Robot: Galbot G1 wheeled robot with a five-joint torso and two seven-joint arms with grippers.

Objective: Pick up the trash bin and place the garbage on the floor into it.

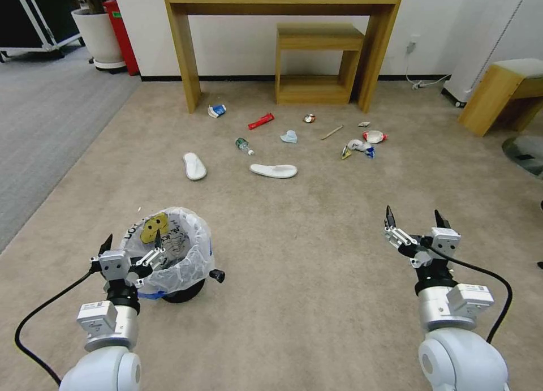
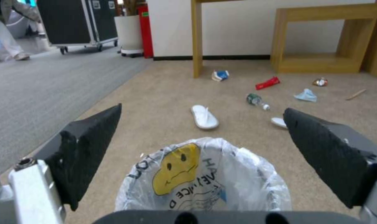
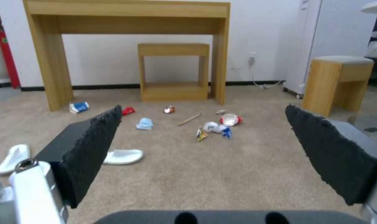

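On the floor (image 1: 317, 278) by the left gripper (image 1: 131, 245) sits one trash bin (image 1: 172, 249). Its jaws are wide open, one finger over the bin's rim, holding nothing. The right gripper (image 1: 414, 217) hangs wide open too, empty. Farther off lie two white slippers (image 1: 194, 166), one bottle (image 1: 244, 146), one mask (image 1: 289, 136) and one stick (image 1: 332, 132).

Trash bin (image 1: 169, 255) liner crinkly translucent plastic; floor (image 1: 317, 255) matt short-pile carpet.
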